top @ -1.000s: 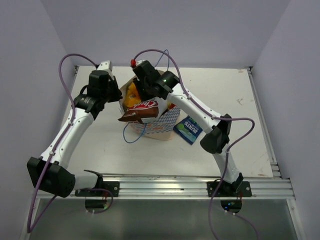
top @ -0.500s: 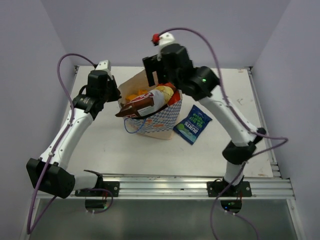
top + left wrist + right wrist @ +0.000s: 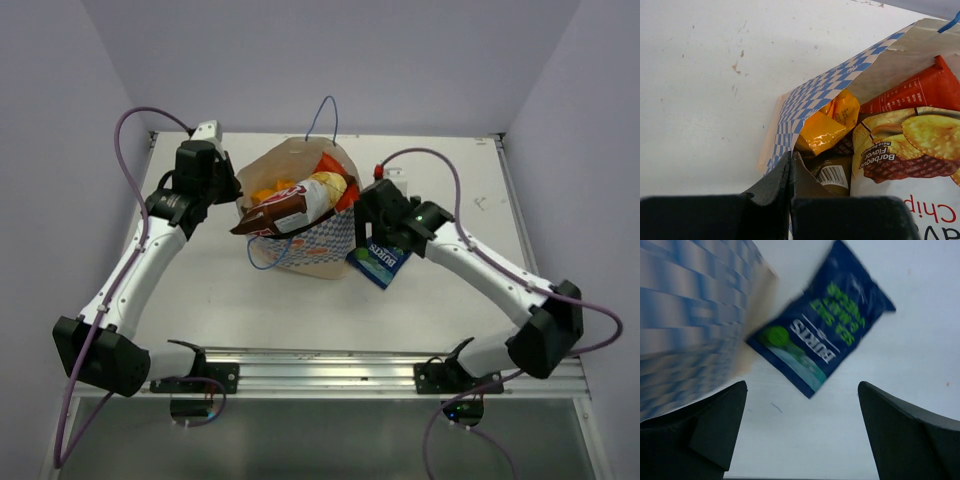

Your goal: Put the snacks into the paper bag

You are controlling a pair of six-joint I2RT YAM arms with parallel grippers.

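Observation:
The paper bag (image 3: pixel 325 240) stands mid-table with its mouth held open. My left gripper (image 3: pixel 233 193) is shut on the bag's left rim, and its fingers (image 3: pixel 785 175) pinch the paper edge. In the bag I see the brown-and-maroon Chulo bag (image 3: pixel 288 207) sticking out to the left, a red chip bag (image 3: pixel 910 92), an orange packet (image 3: pixel 832 122) and a brown packet with a barcode (image 3: pixel 832 175). The small dark blue packet (image 3: pixel 378 262) lies flat on the table at the bag's right side. My right gripper (image 3: pixel 384 232) hovers over it, open and holding nothing; in the right wrist view the dark blue packet (image 3: pixel 825 335) lies just ahead of that gripper (image 3: pixel 802 387).
A blue cord handle (image 3: pixel 322 115) stands up at the bag's far side and another loops onto the table (image 3: pixel 265 265) in front. The bag's checkered wall (image 3: pixel 690 315) is close on the right gripper's left. White tabletop (image 3: pixel 470 180) stretches to the right, and a metal rail (image 3: pixel 350 365) runs along the near edge.
The right gripper let go of the Chulo bag in the paper bag, opened wide, lifted out, then swung right and down over the dark blue packet. The left arm has not moved.

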